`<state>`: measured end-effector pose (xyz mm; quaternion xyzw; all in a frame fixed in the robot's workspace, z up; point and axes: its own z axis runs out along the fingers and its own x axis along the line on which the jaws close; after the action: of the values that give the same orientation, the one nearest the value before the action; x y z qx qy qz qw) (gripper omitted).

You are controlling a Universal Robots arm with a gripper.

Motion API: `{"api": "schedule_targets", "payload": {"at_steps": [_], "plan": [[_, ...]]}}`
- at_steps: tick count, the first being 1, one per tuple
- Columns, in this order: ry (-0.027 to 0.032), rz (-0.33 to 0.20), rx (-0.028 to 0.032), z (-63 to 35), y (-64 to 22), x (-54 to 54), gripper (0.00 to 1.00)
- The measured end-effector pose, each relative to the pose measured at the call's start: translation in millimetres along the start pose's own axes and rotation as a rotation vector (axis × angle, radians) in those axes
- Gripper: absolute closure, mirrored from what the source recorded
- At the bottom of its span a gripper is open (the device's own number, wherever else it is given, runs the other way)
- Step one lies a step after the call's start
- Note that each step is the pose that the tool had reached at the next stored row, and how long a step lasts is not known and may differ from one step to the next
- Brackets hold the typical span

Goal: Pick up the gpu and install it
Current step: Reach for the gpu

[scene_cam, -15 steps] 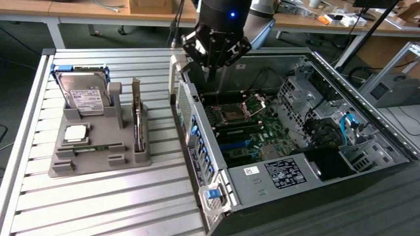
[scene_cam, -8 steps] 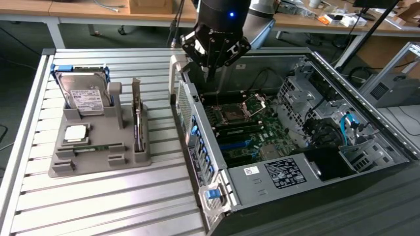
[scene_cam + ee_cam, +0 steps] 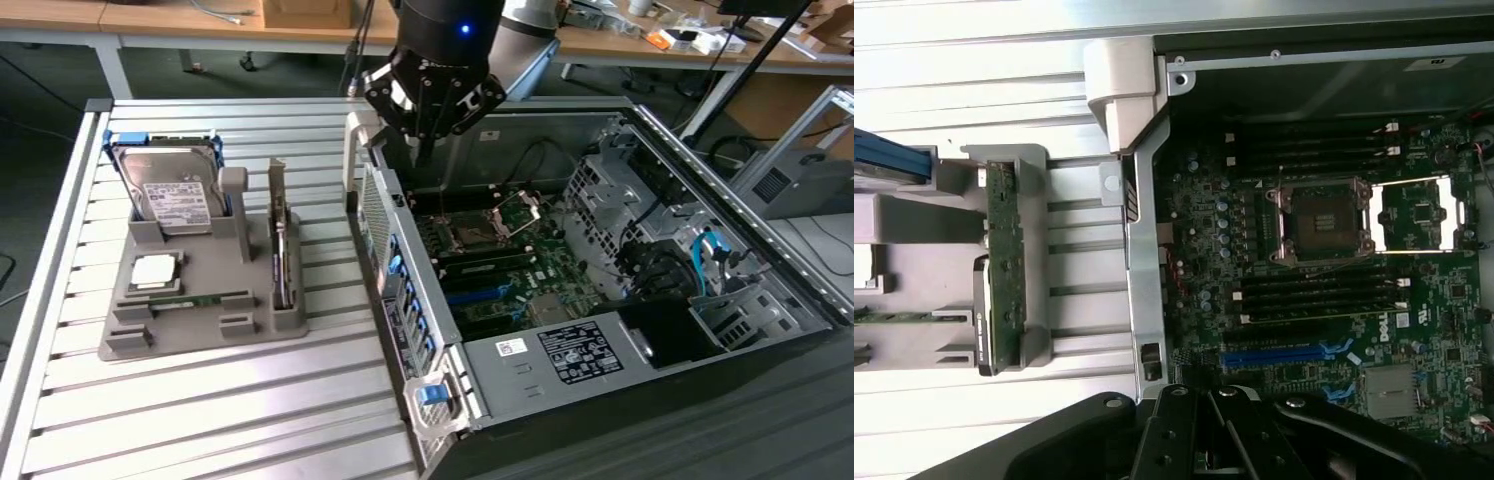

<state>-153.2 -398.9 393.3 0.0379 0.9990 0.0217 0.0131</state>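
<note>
Plainly, the jaws are closed on nothing; in the exterior view they hang over the rear wall of the open case (image 3: pixel 587 330), above the motherboard (image 3: pixel 501 255). The gpu (image 3: pixel 280 255) is not yet picked up: it stands on edge in a slot of the grey holder (image 3: pixel 200 335) on the worktop (image 3: pixel 200 430), at about 8 o'clock from the jaws in the exterior view, well apart from them. The hard drive (image 3: pixel 171 195) stands in the same holder at about 10 o'clock from the card. From the wrist, the gpu (image 3: pixel 1006 250) shows as the larger green board with a black edge at the holder's right end. The step in hand looks like the approach to the card. To do it well, the jaws would need to open, line up across the card's thin edge and come down over its middle, clear of the posts at either end. A square grip on bare board should keep it from tilting when lifted straight up. The blue slot (image 3: pixel 1274 353) on the board seems the likely seat.
</note>
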Motion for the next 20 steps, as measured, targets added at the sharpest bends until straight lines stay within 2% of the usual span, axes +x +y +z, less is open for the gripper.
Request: {"api": "schedule_targets", "payload": {"at_steps": [20], "plan": [[0.0000,0.000,0.0000,-0.3,-0.8,10.2,0.89]]}}
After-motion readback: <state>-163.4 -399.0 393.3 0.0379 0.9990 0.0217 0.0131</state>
